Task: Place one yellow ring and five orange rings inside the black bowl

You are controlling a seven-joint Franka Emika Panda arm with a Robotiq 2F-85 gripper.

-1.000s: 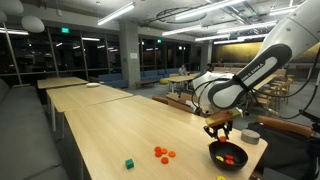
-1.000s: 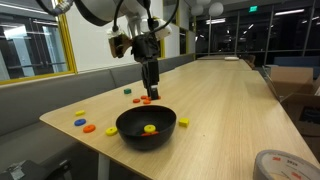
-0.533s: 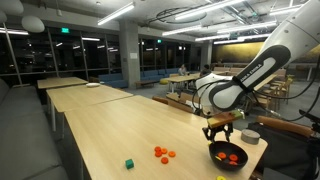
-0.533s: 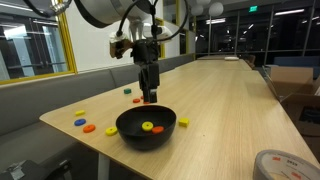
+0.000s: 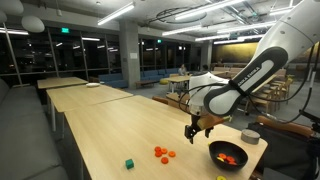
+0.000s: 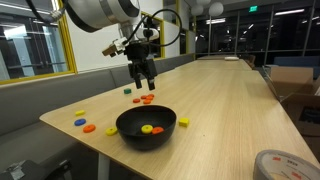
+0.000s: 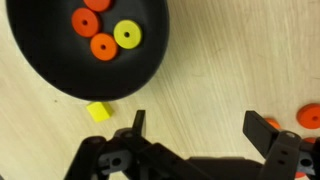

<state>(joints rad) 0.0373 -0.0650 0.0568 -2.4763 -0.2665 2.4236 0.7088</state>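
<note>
The black bowl (image 7: 50, 55) holds the yellow ring (image 7: 126, 35) and three orange rings (image 7: 103, 46); both exterior views show the bowl (image 5: 228, 155) (image 6: 146, 127) near the table's end. More orange rings lie loose on the wood (image 5: 163, 153) (image 6: 146, 99) (image 7: 312, 116). My gripper (image 7: 200, 128) (image 5: 195, 127) (image 6: 145, 80) hangs open above bare table between the bowl and those loose rings, with nothing between its fingers (image 7: 262, 125).
A small yellow block (image 7: 98, 111) (image 6: 184, 122) lies just outside the bowl. A green cube (image 5: 128, 163) sits farther along the table. Near the table's corner lie several coloured pieces (image 6: 88, 126). A small grey roll of tape (image 5: 251, 136) stands beyond the bowl.
The gripper has opened, letting an orange ring fall into the bowl. It then swung away from the bowl toward the loose orange rings.
</note>
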